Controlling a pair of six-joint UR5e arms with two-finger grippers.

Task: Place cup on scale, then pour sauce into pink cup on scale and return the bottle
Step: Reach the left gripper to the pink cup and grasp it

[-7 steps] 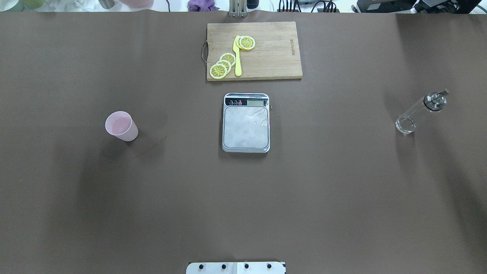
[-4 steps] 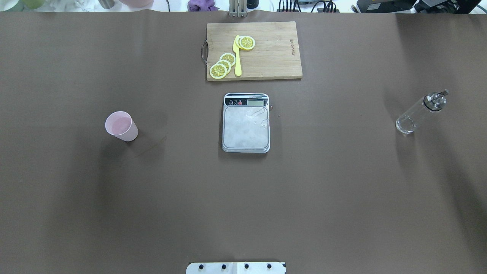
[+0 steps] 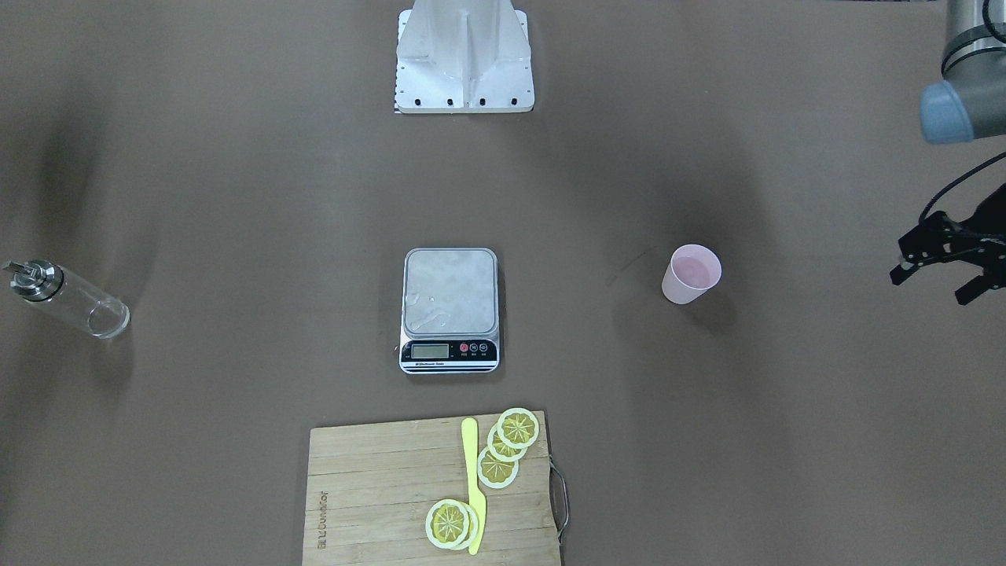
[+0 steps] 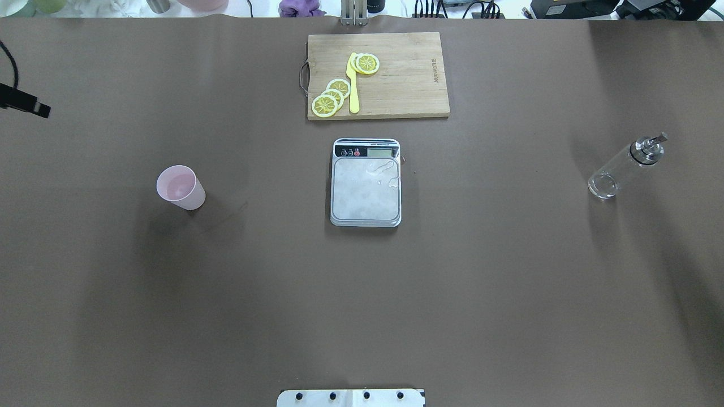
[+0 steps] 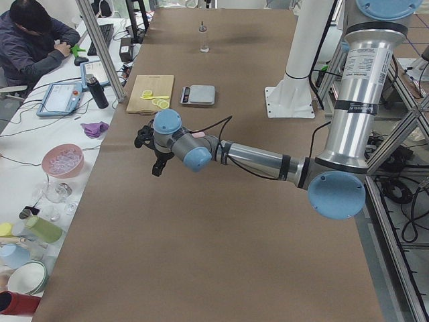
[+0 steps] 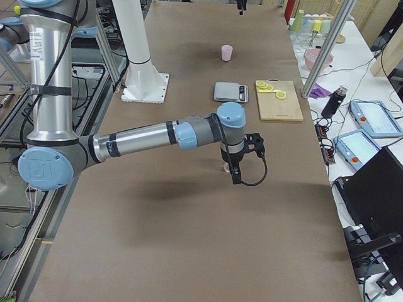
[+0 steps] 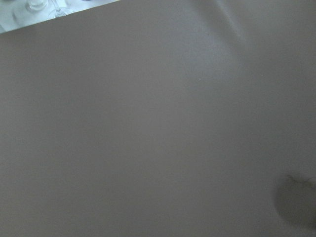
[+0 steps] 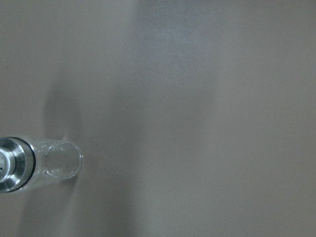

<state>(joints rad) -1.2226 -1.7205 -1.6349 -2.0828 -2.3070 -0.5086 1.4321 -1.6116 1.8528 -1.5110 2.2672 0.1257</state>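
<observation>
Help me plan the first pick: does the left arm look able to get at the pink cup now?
Probably yes. The cup stands upright on the same side as the left tool, with only bare table between them; the scale sits well clear.

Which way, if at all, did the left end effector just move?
Yes: inward. Overhead, the left end effector now shows at the left edge, left of the cup; earlier it was out of view.

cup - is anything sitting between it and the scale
Nothing visible does. Only bare table lies between the cup and the scale; the cutting board lies farther back, off that line.
</observation>
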